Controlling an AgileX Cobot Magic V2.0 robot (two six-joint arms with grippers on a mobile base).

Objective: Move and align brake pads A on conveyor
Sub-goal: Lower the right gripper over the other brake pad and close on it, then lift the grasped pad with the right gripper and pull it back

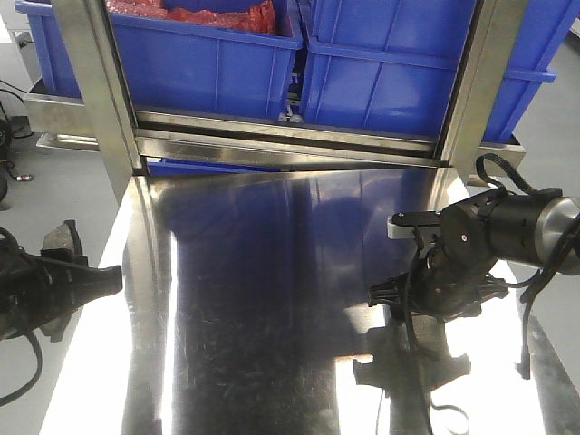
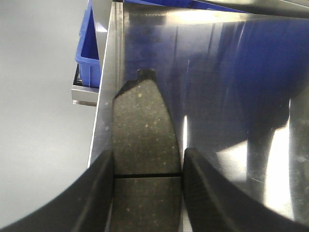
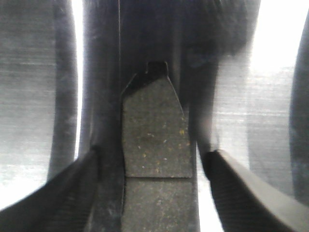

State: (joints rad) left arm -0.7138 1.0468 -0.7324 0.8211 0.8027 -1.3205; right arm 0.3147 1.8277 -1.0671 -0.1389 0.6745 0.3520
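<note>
The stainless steel table [image 1: 272, 299] filled most of the front view, w/ blue bins [image 1: 390, 63] and a steel frame [image 1: 100, 109] along its far edge. No conveyor showed in any view, so by my reading both pads were yet to be delivered. The L gripper [image 2: 147, 162] hung at the table's left edge, jaws closed in on a brake pad [image 2: 142, 121]. Its fingers [image 2: 96, 188] pressed against both long sides, grey friction face & cross groove toward the cam, about half the pad sticking out past the tips. The R gripper [image 3: 152, 157] sat low near the right edge, jaws spread wider than the 2nd brake pad [image 3: 154, 130] between them. A dark gap showed on each side, so nothing was clamped as far as I could see. Couldn't tell if that pad lay on the surface. Risks: the L grip was across curved sides only, so a quick swing could let the pad pivot or slip & drop off the left edge. On the R side, closing off-centre could skid the pad over slick steel & skew it, spoiling alignment later.
</note>
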